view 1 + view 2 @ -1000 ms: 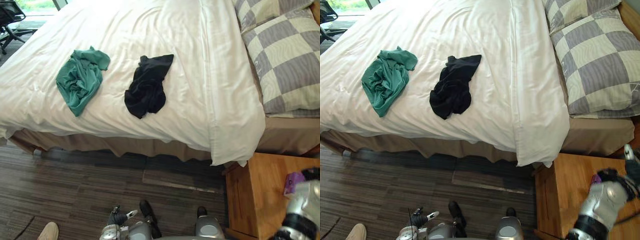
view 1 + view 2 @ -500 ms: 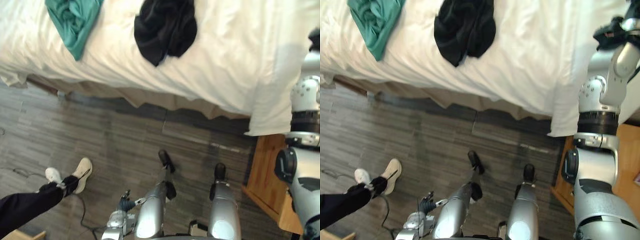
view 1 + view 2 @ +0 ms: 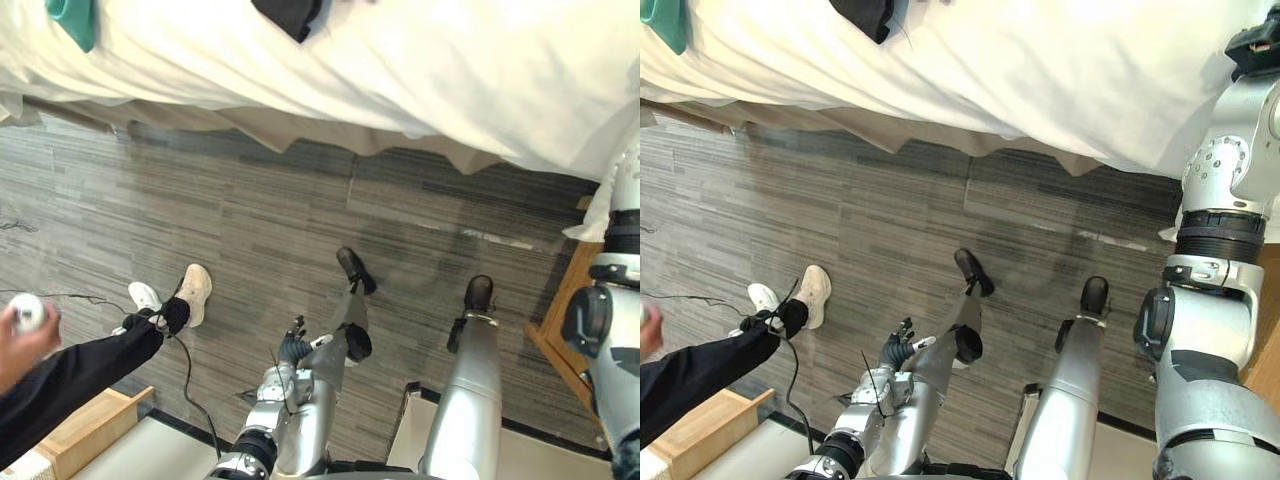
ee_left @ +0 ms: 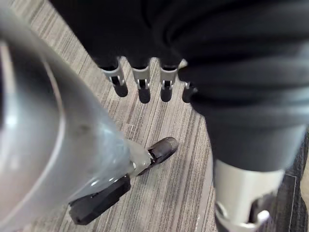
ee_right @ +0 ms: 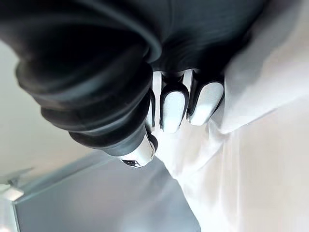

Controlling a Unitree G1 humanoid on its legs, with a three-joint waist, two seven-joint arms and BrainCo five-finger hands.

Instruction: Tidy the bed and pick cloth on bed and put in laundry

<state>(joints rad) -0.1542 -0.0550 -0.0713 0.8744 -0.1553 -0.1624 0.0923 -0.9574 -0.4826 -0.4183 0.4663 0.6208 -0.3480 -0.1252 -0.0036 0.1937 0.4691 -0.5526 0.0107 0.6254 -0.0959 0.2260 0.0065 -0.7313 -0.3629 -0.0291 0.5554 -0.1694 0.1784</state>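
Two cloths lie on the bed (image 3: 300, 135) toward the edge facing me, both untouched: the black cloth (image 3: 290, 12) and, well to its left, the green cloth (image 3: 72, 15). My left robot hand (image 3: 896, 350) hangs low over the floor (image 3: 250, 200) with relaxed fingers (image 4: 141, 83), holding nothing. My right robot hand (image 5: 174, 108) rests against the white duvet (image 3: 450, 60) at the bed's right side; whether it grips the fabric I cannot tell. A person's leg (image 3: 70, 375) and shoes (image 3: 195, 290) show at my left.
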